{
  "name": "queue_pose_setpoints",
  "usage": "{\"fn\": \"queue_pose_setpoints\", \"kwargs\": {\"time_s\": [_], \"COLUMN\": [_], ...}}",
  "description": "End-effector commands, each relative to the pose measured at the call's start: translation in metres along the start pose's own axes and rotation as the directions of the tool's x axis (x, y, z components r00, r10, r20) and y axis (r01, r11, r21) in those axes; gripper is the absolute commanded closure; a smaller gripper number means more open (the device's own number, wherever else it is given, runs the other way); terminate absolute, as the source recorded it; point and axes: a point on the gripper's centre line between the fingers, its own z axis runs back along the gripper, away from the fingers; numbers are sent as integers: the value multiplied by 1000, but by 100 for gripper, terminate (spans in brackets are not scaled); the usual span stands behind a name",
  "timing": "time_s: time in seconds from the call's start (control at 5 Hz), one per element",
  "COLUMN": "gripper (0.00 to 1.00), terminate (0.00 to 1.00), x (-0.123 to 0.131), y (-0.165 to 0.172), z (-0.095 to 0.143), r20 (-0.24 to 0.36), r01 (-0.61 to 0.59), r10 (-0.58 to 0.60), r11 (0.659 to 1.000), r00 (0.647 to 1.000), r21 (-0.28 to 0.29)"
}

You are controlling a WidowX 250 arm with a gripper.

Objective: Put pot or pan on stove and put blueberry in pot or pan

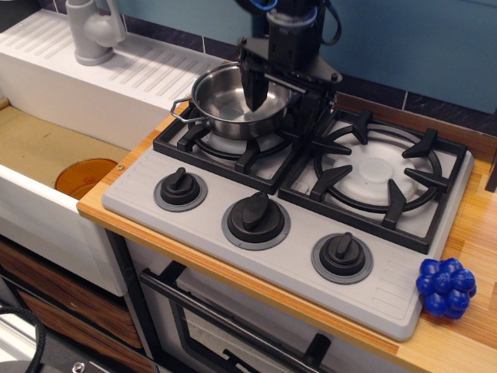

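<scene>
Pot [233, 105]: sitting on the left burner grate of the stove [233, 198], near the back; nothing is lying inside it.
Gripper [281, 97]: hanging over the pot's right rim with its jaws spread wide, one finger reaching down inside the bowl, the other standing outside by the right loop handle; it is holding nothing.
Step in hand: judged to be the pot placement, with the rim sitting between the open fingers.
Blueberry [446, 287]: lying on the wooden counter [474, 233] just beside the stove's front right corner, well apart from the pot.
Next move: calling for closing the fingers on the pot's rim and shifting the pot across the grate.
</scene>
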Motion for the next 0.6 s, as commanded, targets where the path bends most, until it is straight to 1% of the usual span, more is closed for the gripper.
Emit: {"fn": "queue_pose_setpoints", "kwargs": {"time_s": [0.0,0.2,0.4], "gripper": [100,100,100], "terminate": [0,0,0], "x": [8,11,12], "y": [-11,-19,-32], "z": [-11,-5,10], "r20": [25,24,12], "r01": [-35,-34,-34], "r10": [35,34,34], "r11": [999,999,999], "r00": [999,999,999], "r21": [-6,-11,3]}}
